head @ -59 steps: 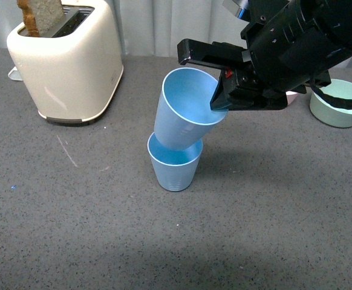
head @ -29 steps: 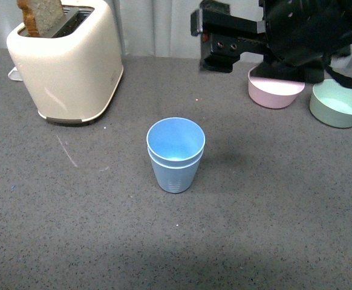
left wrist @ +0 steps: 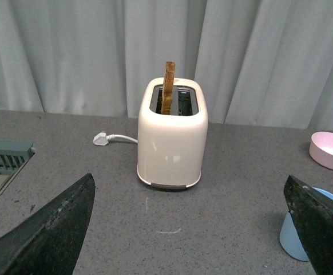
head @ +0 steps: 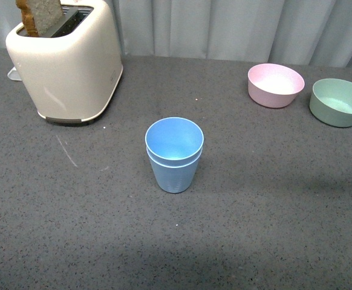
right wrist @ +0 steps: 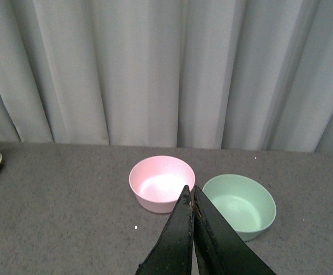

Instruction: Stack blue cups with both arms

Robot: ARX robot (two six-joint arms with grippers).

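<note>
The two blue cups (head: 174,153) stand nested, one inside the other, upright in the middle of the grey table. Neither arm shows in the front view. In the left wrist view the stack (left wrist: 304,235) peeks out beside one finger. My left gripper (left wrist: 192,229) is open wide and empty, well away from the cups. My right gripper (right wrist: 190,197) is shut on nothing, its fingers (right wrist: 178,240) pressed together, raised and facing the two bowls.
A cream toaster (head: 64,60) with a slice of bread stands at the back left, its plug (left wrist: 100,138) on the table. A pink bowl (head: 276,84) and a green bowl (head: 339,101) sit at the back right. A grey rack (left wrist: 3,157) lies beside the toaster.
The right gripper let go of the upper cup, which dropped fully into the lower one. The right arm then drew back up and out of the front view.
</note>
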